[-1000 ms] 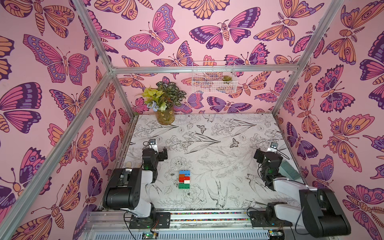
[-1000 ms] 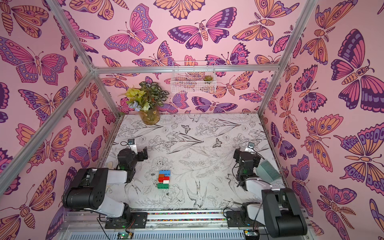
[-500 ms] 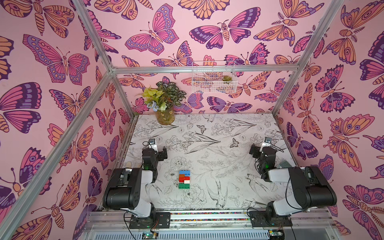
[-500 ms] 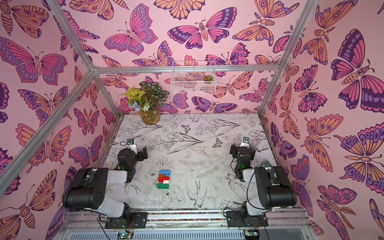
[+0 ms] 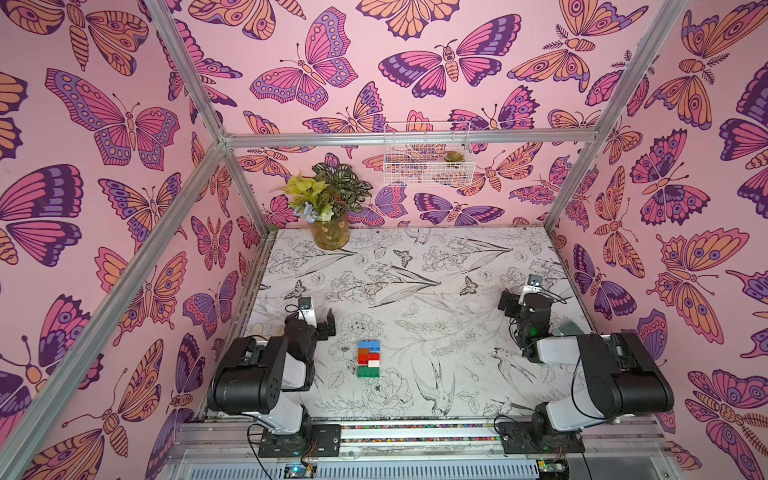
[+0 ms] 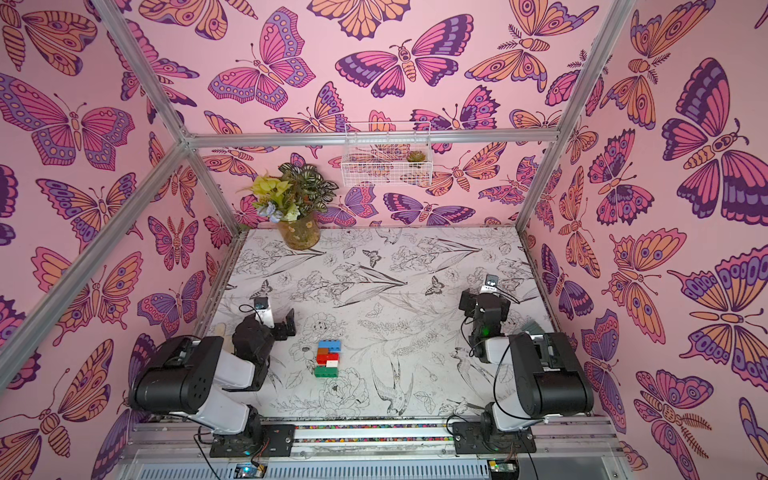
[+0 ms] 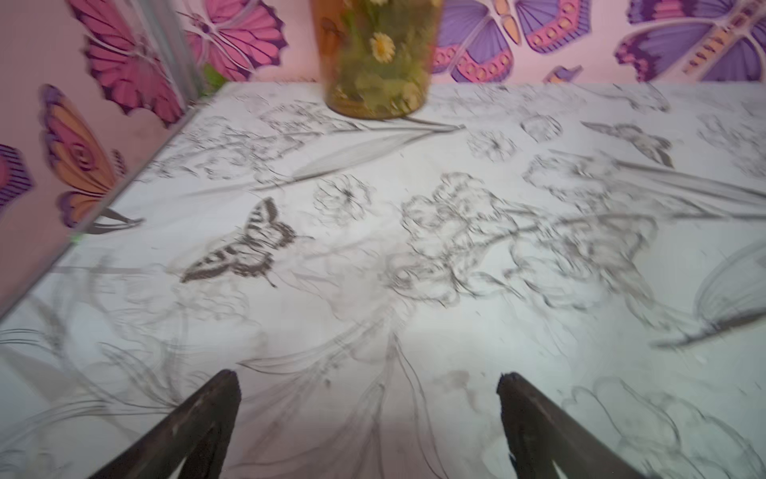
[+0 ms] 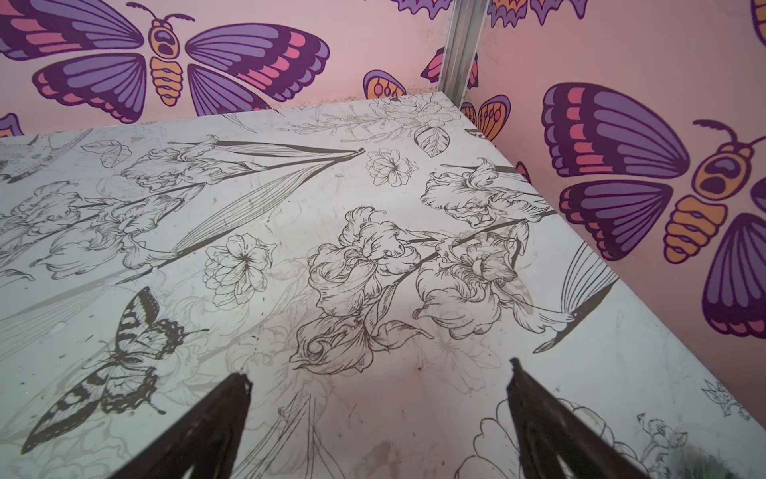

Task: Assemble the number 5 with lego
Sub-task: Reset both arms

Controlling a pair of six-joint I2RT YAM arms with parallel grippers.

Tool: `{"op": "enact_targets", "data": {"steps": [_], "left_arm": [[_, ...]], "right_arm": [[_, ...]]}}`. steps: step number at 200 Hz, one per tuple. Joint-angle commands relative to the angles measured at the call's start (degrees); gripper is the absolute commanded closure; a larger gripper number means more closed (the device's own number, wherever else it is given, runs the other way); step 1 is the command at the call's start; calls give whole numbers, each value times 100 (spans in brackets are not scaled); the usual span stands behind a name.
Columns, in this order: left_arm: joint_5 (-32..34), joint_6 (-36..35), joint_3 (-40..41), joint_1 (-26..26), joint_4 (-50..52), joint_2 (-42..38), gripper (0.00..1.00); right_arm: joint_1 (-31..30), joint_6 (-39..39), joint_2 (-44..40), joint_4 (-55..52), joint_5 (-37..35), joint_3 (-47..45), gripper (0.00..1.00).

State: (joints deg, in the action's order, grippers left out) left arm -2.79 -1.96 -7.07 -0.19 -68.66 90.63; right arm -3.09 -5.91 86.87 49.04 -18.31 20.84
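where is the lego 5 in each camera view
In a top view: lego 5 low, just left of centre.
In a top view: lego 5 low, further left of centre.
Left wrist: not in it.
Right wrist: not in it.
Shared landmark: flower vase, in both top views and left wrist.

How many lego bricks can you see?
5, all pressed together in one flat shape on the table: blue at the far end, then orange, red, white, and green nearest the front. No others show.
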Motion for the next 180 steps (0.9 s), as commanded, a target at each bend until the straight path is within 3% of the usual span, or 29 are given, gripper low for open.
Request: {"op": "enact_targets", "data": {"steps": [1,10,13,22,32,40,55,61,77,95,107,122,138,152,180], "left_arm": [[-96,-142,-9,-36,-417,-384,0],[1262,411,-108,-25,-583,-191,0],[1423,556,-99,10,-699,-91,1],[618,298,-231,94,-767,63,1],[-611,-385,-629,-51,506,-310,2],[-275,-107,-632,22,1043,-624,1],[965,312,-371,37,-357,-34,1],[1197,399,-350,36,-464,2,1],[1189,520,-559,36,673,-485,1],[1171,368,-1054,16,962,-134,1],[1135,419,-1485,-1,2101,-365,1],[1124,329,-1264,-8,1268,-141,1],[1120,404,-1438,-8,1939,-337,1],[1122,335,-1286,-8,1380,-177,1],[1193,390,-1332,-8,1554,-223,1]], "right_arm": [[27,46,-91,-66,38,91,1],[25,46,-83,-51,38,91,1],[23,46,-93,-58,44,87,1],[24,48,-91,-62,40,87,1],[23,46,-91,-61,38,88,1],[28,46,-91,-61,43,87,1],[27,46,-91,-52,38,87,1],[28,46,-91,-65,45,93,1],[28,46,-91,-61,42,88,1],[22,46,-91,-58,42,92,1],[28,46,-91,-61,43,92,1],[23,46,-84,-77,41,102,1],[28,25,-30,-174,44,178,1],[26,20,-34,-192,39,179,1],[25,38,-83,-65,44,96,1]]}}
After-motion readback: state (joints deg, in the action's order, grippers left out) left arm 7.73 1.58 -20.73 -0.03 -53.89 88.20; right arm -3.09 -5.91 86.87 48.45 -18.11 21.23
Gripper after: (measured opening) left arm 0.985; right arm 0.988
